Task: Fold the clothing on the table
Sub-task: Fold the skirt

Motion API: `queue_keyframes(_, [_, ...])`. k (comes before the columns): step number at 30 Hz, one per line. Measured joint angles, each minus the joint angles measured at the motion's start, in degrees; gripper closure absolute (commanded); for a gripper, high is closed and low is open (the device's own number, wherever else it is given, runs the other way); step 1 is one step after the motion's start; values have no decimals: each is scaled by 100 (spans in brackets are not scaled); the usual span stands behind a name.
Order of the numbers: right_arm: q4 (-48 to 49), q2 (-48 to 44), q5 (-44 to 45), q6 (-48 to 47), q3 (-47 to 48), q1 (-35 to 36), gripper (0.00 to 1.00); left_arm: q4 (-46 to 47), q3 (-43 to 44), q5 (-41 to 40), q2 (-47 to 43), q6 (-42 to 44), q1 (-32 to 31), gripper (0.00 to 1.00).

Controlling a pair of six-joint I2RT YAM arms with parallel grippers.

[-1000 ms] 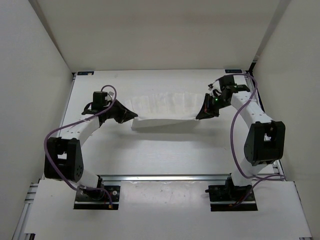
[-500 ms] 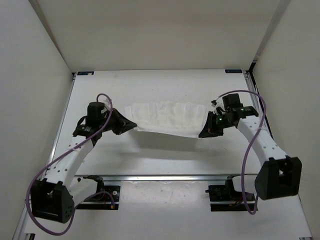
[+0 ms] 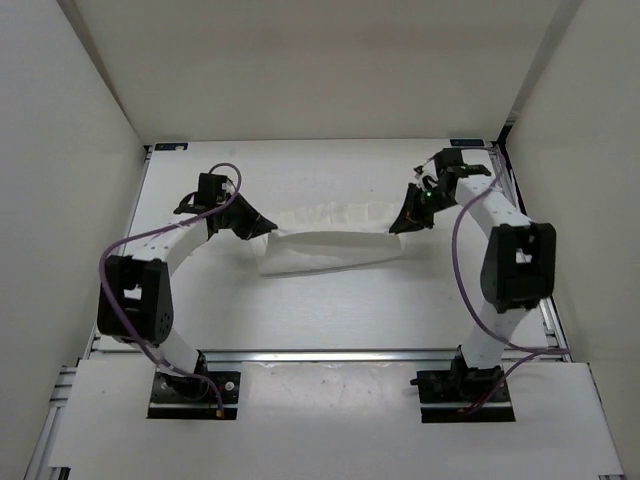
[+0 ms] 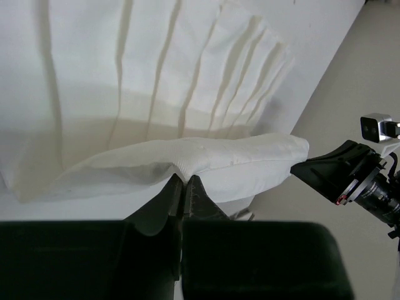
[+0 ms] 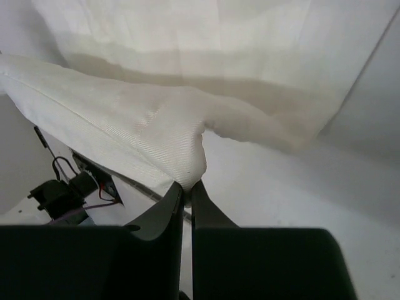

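Clothing (image 3: 330, 240), white and creased, sags in a band across the middle of the desk (image 3: 330, 310), one layer lying pleated on the desk behind the lifted edge. The left gripper (image 3: 262, 228) has its jaws pinched on the clothing's left end and the right gripper (image 3: 402, 222) pinches the right end, though each wrist camera's lower half is blocked by its own dark body, and how many layers are pinched is unclear. Compared with half a second earlier, both held ends sit farther across the desk from the arm bases.
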Motion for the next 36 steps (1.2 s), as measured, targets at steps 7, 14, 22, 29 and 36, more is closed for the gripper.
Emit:
queue_keyframes(7, [114,2284,181,17,2452,-138,71,544,793,-474,1679,-205,372,44])
queue_keyframes(14, [358,2739,396,52,3373,-472,35,988,1049,-833,2087,-612,671,40])
queue_keyframes(22, [774,1294,1331,-227,2210,15,13,1550,1069,-599,1318,-741,479,56])
queue_keyframes(29, [822,501,2024,-348,1211,68,12,1567,361,-520,568,-385,-175,76])
queue_keyframes(36, [822,332,1709,-522,-79,-885,11,575,345,-1838,553,706,-341,50])
